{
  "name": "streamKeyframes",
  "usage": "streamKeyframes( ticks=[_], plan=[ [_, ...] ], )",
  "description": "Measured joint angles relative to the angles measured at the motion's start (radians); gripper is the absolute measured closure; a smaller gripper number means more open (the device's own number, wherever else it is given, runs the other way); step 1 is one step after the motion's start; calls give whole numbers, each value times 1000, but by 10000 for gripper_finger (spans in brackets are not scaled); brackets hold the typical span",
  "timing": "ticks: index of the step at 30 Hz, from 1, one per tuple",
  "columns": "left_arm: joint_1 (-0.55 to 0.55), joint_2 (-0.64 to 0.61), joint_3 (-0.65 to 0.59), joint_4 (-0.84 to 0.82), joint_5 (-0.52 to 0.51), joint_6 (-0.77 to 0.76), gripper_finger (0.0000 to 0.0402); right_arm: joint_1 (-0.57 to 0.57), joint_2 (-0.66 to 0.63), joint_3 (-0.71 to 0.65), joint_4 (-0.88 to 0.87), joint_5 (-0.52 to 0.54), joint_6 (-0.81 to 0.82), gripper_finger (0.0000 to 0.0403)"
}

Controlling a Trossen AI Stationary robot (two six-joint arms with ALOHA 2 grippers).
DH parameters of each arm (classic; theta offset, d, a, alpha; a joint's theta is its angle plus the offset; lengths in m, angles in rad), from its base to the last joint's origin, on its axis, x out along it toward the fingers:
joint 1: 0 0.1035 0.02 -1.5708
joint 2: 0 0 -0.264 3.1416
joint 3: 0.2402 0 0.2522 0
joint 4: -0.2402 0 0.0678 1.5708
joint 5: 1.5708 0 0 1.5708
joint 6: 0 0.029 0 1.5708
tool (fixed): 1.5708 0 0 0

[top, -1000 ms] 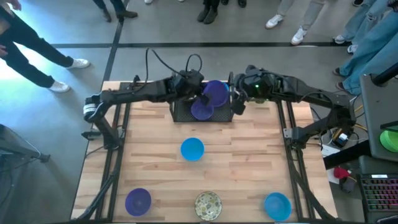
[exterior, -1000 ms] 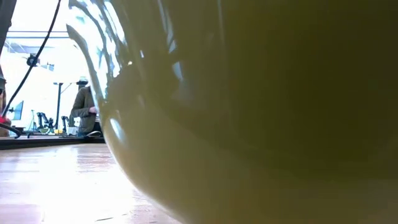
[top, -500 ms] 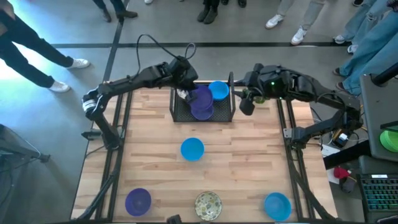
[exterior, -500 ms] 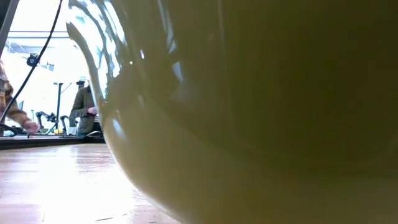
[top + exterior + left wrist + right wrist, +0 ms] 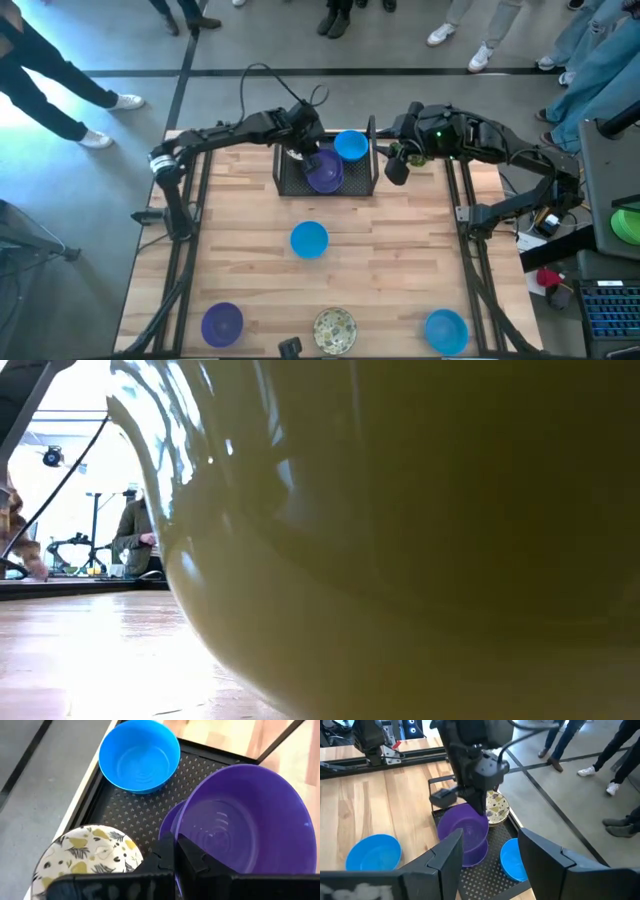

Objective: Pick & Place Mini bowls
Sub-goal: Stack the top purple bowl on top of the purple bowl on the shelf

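Mini bowls, as I see them from the controls

In the tray I count one purple bowl (image 5: 240,825), one blue bowl (image 5: 139,755) and one speckled cream bowl (image 5: 85,852), all upright. On the table I see a blue bowl (image 5: 309,240) mid-table, and a purple (image 5: 222,323), speckled (image 5: 335,330) and blue bowl (image 5: 445,330) along the near edge.

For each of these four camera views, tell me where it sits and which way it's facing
High view: above the table, facing straight down; both arms, left gripper, right gripper.
Low view: at tabletop height, facing level; a cream bowl blocks it, part of an arm shows.
Left wrist view: faces the black tray; own shut fingers grip the purple bowl.
Right wrist view: faces across the tray; own open fingers.
Both wrist views share the purple bowl.
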Motion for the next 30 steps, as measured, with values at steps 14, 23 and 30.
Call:
streamKeyframes(
  ticks=[14,23,30],
  plan=[
    [-1,82,10,17,-3,-9,401,0,0,0,0,0,-2,218],
    [-2,144,10,26,-3,-12,401,0,0,0,0,1,-2,218],
    [-4,153,10,27,-2,-29,401,0,0,0,0,1,-3,220]
  ],
)
